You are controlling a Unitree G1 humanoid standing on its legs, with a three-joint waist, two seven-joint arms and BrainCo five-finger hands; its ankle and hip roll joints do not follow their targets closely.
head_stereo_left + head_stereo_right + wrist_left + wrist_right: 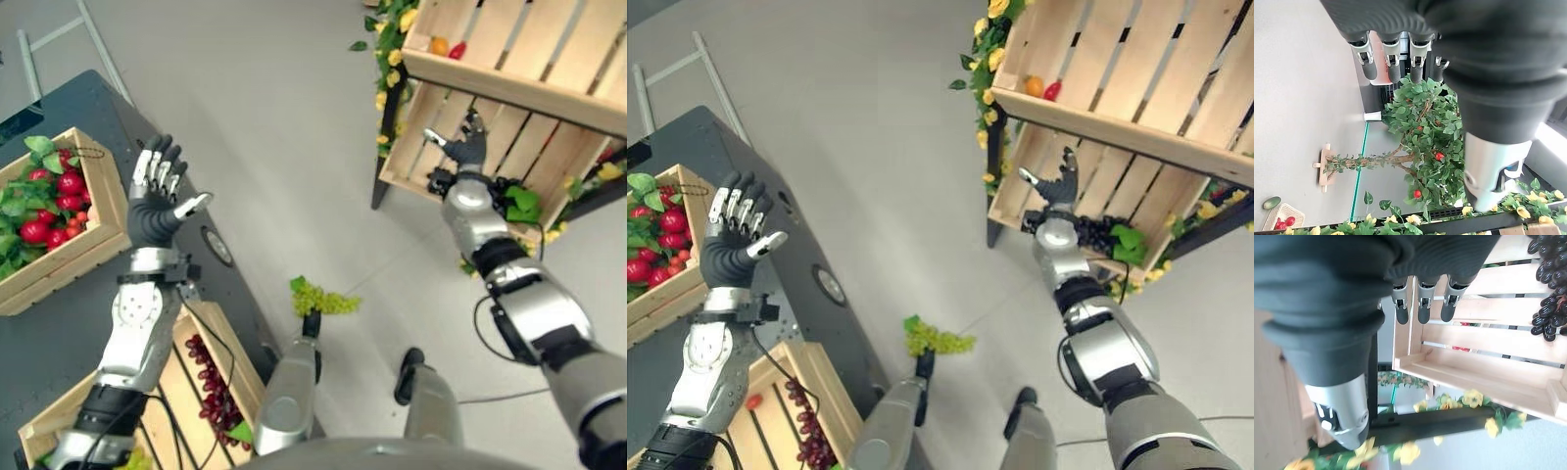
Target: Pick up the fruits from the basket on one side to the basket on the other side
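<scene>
My left hand [157, 211] is raised above the dark table [59, 323], open and holding nothing; its straight fingers [1393, 61] show in the left wrist view. To its left stands a wooden crate [101, 211] of red fruits [49, 211] with green leaves. My right hand [468, 147] is open and empty, held up in front of the lower wooden crate [1459, 364] of a shelf on the right. Dark grapes [1097, 232] with a green leaf lie in that crate just beside the wrist. A bunch of green grapes [323, 301] lies on the floor.
A second crate [245, 357] at the table's near edge holds dark red grapes [211, 382]. The shelf's upper crate [509, 83] holds an orange fruit [438, 45] and a red one [458, 49]. Yellow flowers [390, 59] trim the shelf. Grey floor lies between table and shelf.
</scene>
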